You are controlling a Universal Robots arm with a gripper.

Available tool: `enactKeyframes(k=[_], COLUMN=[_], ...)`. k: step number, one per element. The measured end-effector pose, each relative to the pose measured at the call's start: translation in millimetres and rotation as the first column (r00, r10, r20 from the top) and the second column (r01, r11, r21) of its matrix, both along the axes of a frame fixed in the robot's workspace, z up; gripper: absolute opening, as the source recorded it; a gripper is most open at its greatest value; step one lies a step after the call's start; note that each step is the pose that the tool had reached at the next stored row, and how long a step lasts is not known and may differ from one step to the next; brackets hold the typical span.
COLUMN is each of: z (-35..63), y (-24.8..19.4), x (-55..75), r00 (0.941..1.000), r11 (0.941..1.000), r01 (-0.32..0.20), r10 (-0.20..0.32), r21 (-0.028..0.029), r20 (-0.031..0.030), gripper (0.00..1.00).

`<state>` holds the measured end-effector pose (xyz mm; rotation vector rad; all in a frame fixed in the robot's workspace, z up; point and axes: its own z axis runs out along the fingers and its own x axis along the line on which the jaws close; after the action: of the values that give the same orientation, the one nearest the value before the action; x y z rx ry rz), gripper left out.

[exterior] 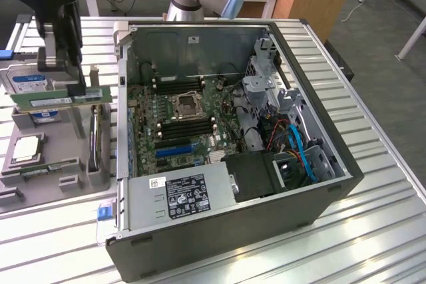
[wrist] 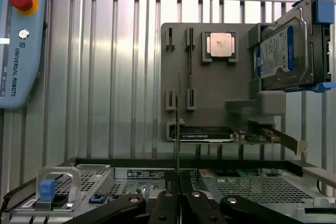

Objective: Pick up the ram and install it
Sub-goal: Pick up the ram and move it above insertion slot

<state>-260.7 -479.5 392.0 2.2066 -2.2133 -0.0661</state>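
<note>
- Gripper (exterior: 66,83) is clenched on the ram (exterior: 40,100), grasped at its upper edge; stick is held level over the grey holder tray (exterior: 66,144).
- In wrist view, ram (wrist: 177,124) is seen edge-on, pinched by gripper (wrist: 180,190).
- HDD (exterior: 30,83) & silver CPU (exterior: 26,147) are seated in tray, at exterior view's left.
- Open PC case (exterior: 233,131) is set just right of tray on ribbed bench (exterior: 373,217).

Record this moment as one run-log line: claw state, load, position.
claw: shut on ram | ram: held above grey tray | computer case: open, to exterior view's right
</note>
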Motion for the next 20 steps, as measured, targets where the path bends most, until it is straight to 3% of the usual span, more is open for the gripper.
enactKeyframes(k=[20], z=[0.0], y=[0.0], x=[59.8], r00=[1.0000], r11=[1.0000], r01=[0.000], r10=[0.000], r21=[0.0000], r20=[-0.0001], gripper=[0.12])
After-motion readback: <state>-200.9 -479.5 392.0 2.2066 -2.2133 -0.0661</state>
